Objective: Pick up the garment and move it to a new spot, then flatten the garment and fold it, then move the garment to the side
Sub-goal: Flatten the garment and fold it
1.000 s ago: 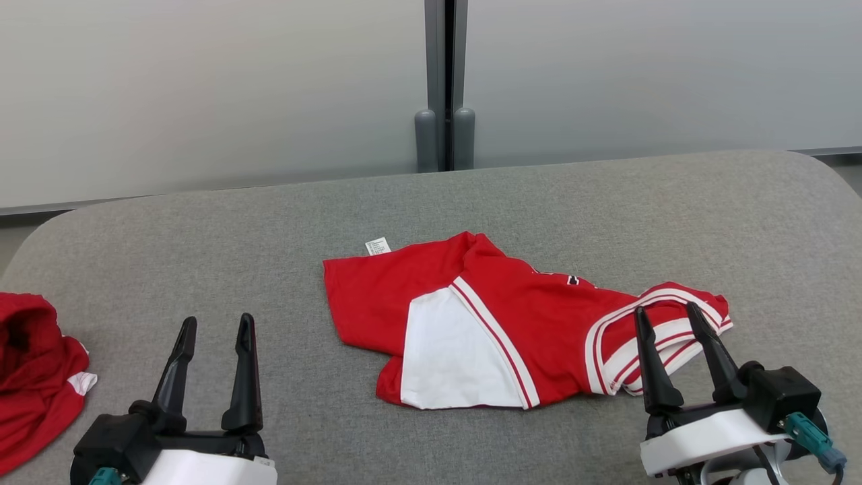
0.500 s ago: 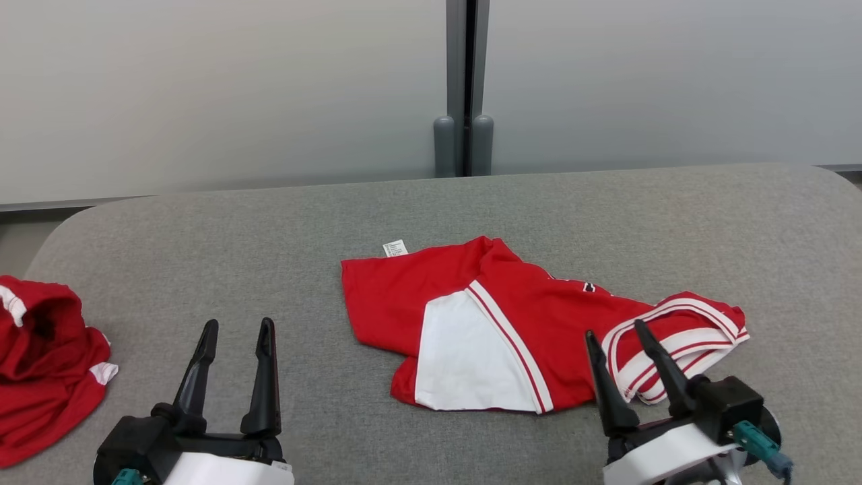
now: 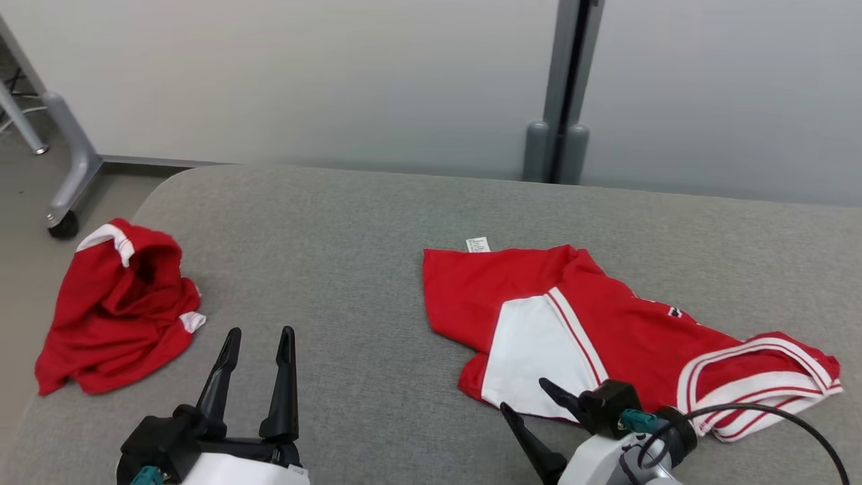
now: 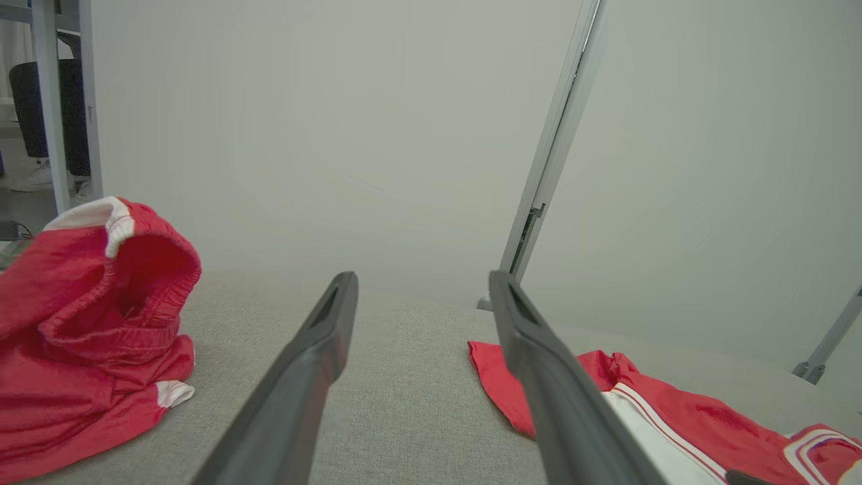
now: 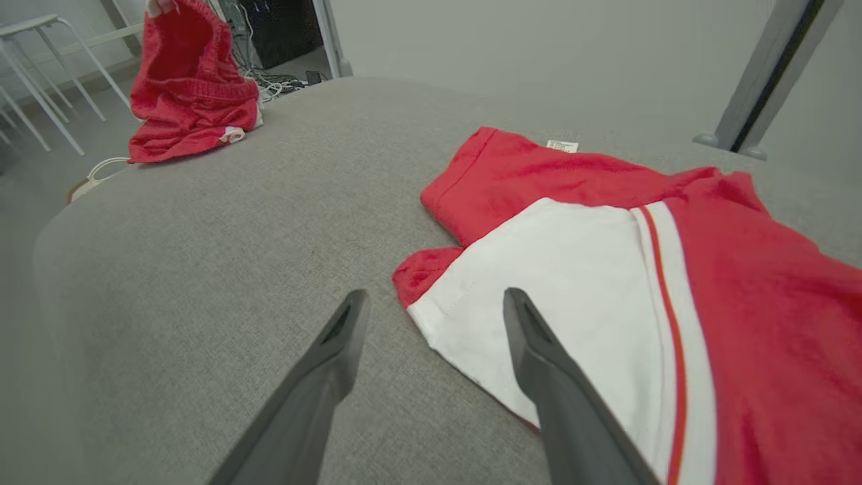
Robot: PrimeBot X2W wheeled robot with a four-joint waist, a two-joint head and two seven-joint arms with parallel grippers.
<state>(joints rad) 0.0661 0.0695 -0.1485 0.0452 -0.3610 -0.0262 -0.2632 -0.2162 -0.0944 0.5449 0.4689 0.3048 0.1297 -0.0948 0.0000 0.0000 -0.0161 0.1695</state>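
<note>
Item one: garment, red with a white panel and white-striped band. It lay loosely folded on the right half of the grey padded table.

My right gripper hovered just beside the near white corner, fingers spread wide and holding nothing. My left gripper hung over bare padding, equally wide and empty.

Step, as I judged it: taking hold to shift the piece. It would go best if I pinched the hem corner through every layer and carried it low, so the fold did not spill.

Markings: a white care tag at the far edge, print too small to read. A small dark mark on the red was also illegible.

Item two: crumpled red heap, well apart at the table's left edge.
</note>
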